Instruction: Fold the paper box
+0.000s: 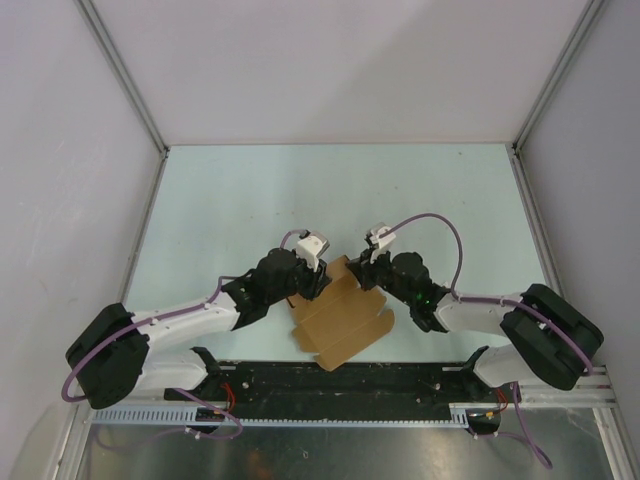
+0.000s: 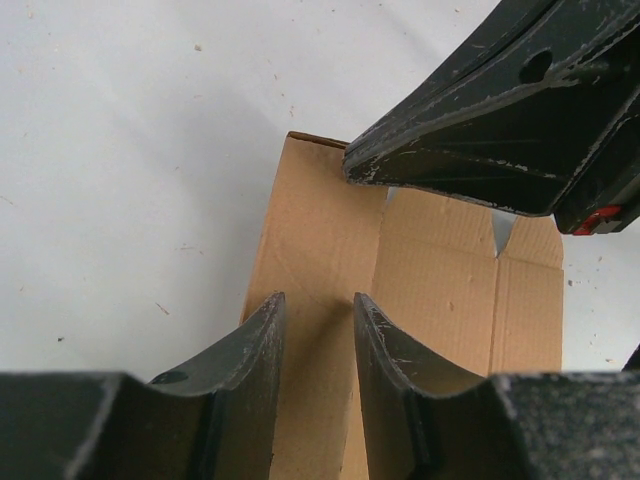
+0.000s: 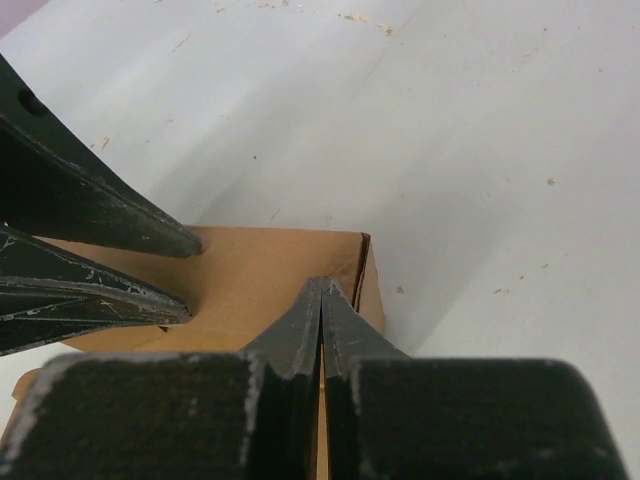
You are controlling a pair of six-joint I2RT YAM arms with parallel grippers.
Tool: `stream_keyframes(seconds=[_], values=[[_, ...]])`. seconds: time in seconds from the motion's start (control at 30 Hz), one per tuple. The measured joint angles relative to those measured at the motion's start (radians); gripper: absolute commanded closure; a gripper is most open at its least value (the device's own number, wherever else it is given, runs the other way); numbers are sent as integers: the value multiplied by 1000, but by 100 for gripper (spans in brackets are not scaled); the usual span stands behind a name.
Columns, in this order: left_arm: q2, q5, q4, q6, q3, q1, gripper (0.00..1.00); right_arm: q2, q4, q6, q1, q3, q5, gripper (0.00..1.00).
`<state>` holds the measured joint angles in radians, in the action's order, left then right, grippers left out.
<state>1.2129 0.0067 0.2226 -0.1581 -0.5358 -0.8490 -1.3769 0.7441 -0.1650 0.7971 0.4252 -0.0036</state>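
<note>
Broadly, start with the table (image 1: 330, 190): pale top, with the box (image 1: 340, 320) at near centre, just beyond the bases, lying mostly flat. Runs longest from far to near, skewed a little rightward, so sits cornerwise to the near edge.

Flanked at its far end by both arms: left gripper (image 2: 318, 300) over the far left part, right gripper (image 3: 322, 283) at the far right corner, tips close together. Equally near, then, with neither favoured by reach. Probably turns on that far end, which lies right under both grippers, with the rest of the sheet stretching back toward the bases.

From above, gives most of the outline but hides how the jaws stand. From the left wrist, shows jaws partly apart, with cardboard and a crease visible in the gap; cannot tell whether touching. From the right wrist, shows fingers (image 3: 300, 330) pressed together at the corner edge, beside a short side face; cannot tell whether any thin cardboard is caught between.
</note>
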Motion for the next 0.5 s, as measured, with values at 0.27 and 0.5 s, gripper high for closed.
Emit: stream_keyframes(seconds=[0.27,0.5], values=[[0,0,-1,1,0,-2,62,-14,2,0,14,9,-2,100],[0,0,-1,1,0,-3,55,-14,-2,-2,25,9,18,100]])
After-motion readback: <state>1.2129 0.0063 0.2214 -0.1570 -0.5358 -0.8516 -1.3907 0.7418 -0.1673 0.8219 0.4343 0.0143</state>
